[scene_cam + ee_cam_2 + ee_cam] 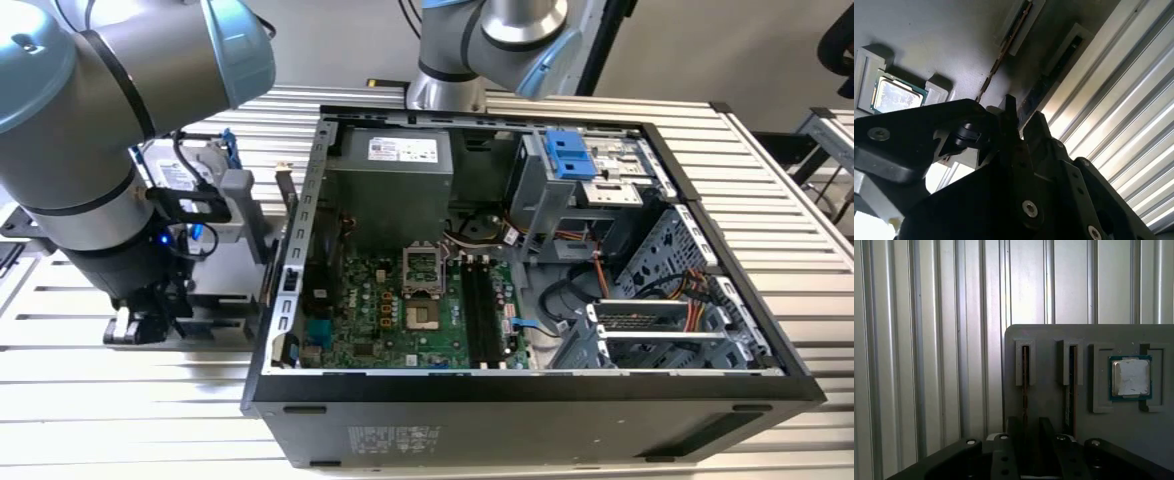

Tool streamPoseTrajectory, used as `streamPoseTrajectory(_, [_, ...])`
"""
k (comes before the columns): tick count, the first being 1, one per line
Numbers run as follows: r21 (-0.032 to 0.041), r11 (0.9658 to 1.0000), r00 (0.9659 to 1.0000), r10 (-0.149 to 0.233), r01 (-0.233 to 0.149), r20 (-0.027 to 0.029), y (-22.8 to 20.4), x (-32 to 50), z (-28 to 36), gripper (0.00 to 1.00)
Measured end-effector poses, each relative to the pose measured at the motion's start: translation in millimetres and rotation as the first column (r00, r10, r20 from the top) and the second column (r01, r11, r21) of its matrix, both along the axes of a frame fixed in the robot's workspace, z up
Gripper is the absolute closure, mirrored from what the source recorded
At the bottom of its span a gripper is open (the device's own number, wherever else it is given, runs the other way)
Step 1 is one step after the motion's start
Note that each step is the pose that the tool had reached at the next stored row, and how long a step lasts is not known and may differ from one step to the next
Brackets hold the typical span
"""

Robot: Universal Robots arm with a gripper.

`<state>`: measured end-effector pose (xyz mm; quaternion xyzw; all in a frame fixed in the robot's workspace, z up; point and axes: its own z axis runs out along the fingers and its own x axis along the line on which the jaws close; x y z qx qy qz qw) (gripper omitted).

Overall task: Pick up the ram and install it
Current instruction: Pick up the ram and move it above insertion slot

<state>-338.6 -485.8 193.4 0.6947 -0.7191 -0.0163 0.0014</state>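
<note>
Pincer closes on ram in holder.

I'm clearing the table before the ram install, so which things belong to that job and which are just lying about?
Job: ram by the gripper, memory slots, case.
Lying about: other ram, processor, hard drive.

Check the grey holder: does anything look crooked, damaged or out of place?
Nothing stands out. In the first wrist view, two memory sticks stand straight in slots of the grey holder, and the processor chip lies flat in its recess.
</note>
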Motion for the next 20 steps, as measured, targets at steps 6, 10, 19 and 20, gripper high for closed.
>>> streamPoseTrajectory(6, [0.0000,1.0000,1.0000,0.000,0.000,0.0000,0.0,0.0,-0.1,1.00])
streamPoseTrajectory(10, [-0.0001,1.0000,1.0000,0.000,0.000,0.0000,0.0,0.0,-0.1,1.00])
streamPoseTrajectory(19, [0.0002,1.0000,1.0000,0.000,0.000,0.0002,0.0,0.0,-0.1,1.00])
streamPoseTrajectory(20, [0.0002,1.0000,1.0000,0.000,0.000,0.0002,0.0,0.0,0.5,1.00])
